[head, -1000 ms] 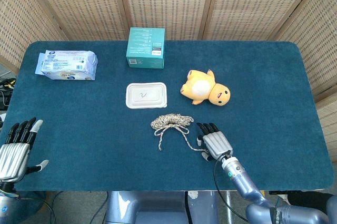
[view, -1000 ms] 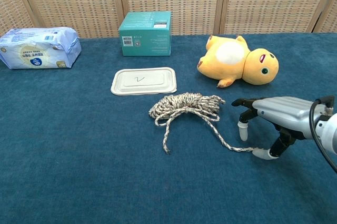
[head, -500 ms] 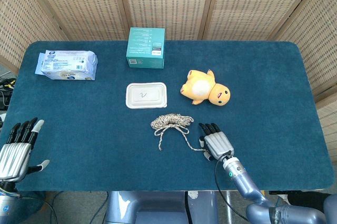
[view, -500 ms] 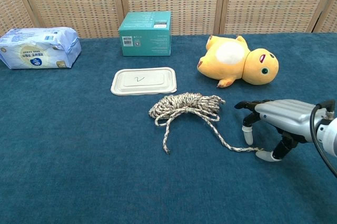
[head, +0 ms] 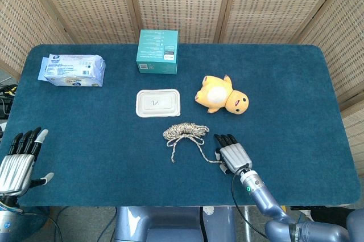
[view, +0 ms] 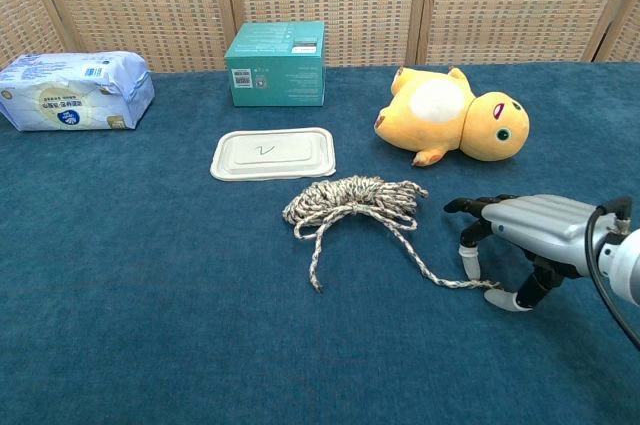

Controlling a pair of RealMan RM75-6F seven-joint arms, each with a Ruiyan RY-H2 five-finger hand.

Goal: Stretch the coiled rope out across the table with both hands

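The speckled rope (head: pixel 185 132) (view: pixel 355 200) lies coiled at the table's middle, with two loose tails trailing toward the front. The longer tail's end (view: pixel 470 283) runs under my right hand (head: pixel 232 154) (view: pixel 520 230). That hand hovers palm down just right of the coil, fingers bent toward the cloth and thumb tip (view: pixel 510 300) beside the rope's end; I see no grip on it. My left hand (head: pixel 20 159) is at the front left corner, far from the rope, fingers spread and holding nothing; the chest view does not show it.
A white lidded tray (head: pixel 157 102) lies just behind the coil. A yellow plush toy (head: pixel 222 94) lies behind my right hand. A teal box (head: pixel 157 51) stands at the back and a wipes pack (head: pixel 72 70) lies at the back left.
My right hand has slid slightly right and toward the front edge, fingertips lowering near the rope's end. The coil and my left hand have not moved.
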